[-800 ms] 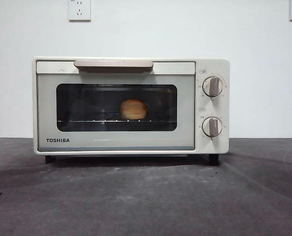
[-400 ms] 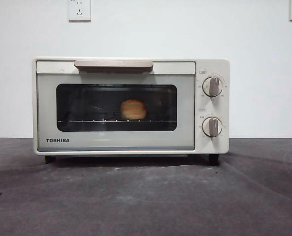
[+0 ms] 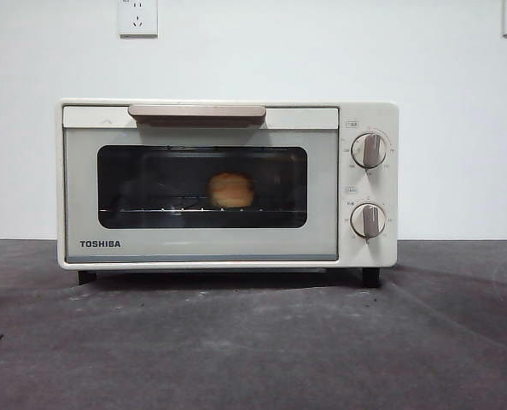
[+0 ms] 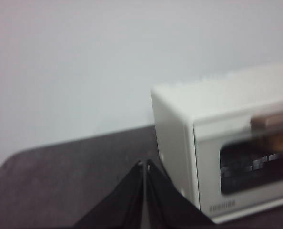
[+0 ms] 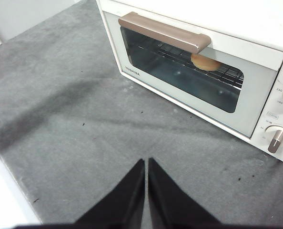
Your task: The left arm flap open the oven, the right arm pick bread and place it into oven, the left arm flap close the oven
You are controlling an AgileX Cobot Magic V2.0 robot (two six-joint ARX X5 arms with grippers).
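The cream-white TOSHIBA oven (image 3: 228, 184) stands on the dark mat with its glass door closed and the beige bar handle (image 3: 197, 111) at the top. Through the glass the golden bread (image 3: 231, 190) rests on the wire rack; it also shows in the right wrist view, bread (image 5: 204, 62). My left gripper (image 4: 145, 164) is shut, held off the oven's (image 4: 217, 143) side, touching nothing. My right gripper (image 5: 146, 163) is shut and empty, above the mat in front of the oven (image 5: 189, 71). Neither arm appears in the front view.
Two round knobs (image 3: 370, 150) sit on the oven's right panel. A white wall with power outlets (image 3: 137, 16) stands behind. The grey mat (image 5: 84, 119) ends at a white table edge (image 5: 8, 191) in the right wrist view.
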